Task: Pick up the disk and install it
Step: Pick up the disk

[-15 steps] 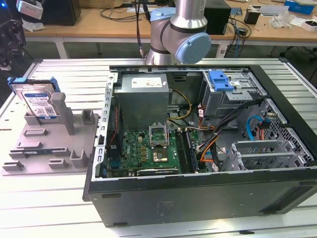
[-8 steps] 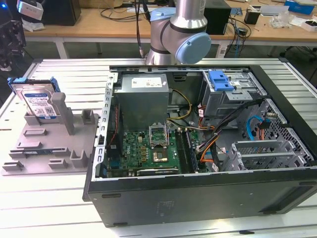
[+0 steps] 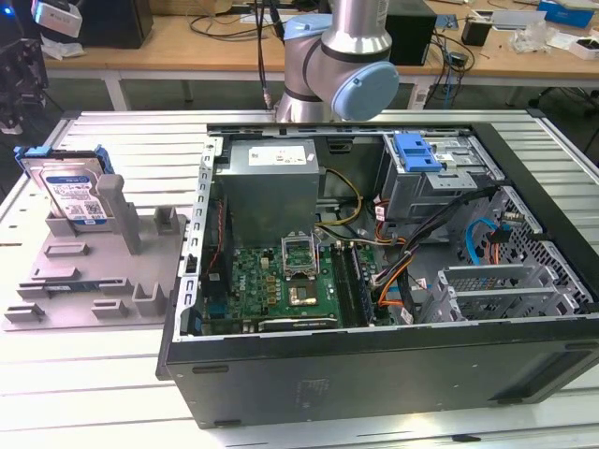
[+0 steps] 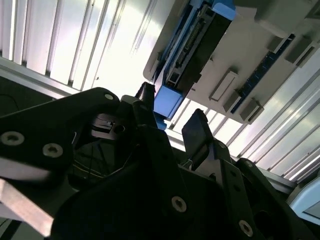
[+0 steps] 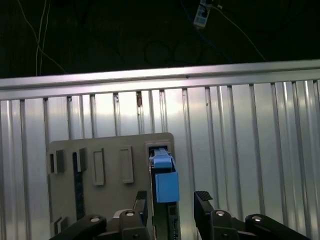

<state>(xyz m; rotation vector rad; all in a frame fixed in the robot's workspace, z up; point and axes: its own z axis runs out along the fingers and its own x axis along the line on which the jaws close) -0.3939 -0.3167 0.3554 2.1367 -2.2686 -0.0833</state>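
Disk (image 3: 73,192) upright in grey stand (image 3: 84,281), edges clear; claw (image 5: 171,194) open & empty, apart.

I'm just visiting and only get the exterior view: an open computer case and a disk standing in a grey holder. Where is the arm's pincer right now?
Observer: In the first wrist view the pincer is still short of the disk, not yet around its blue carrier frame.
Operator: Has it grabbed the disk?
Observer: Not yet. The pincer is open, and the table shows between one finger and the frame.
Operator: What's on the disk's far side?
Observer: The second wrist view shows a dark edge with what looks like a connector.
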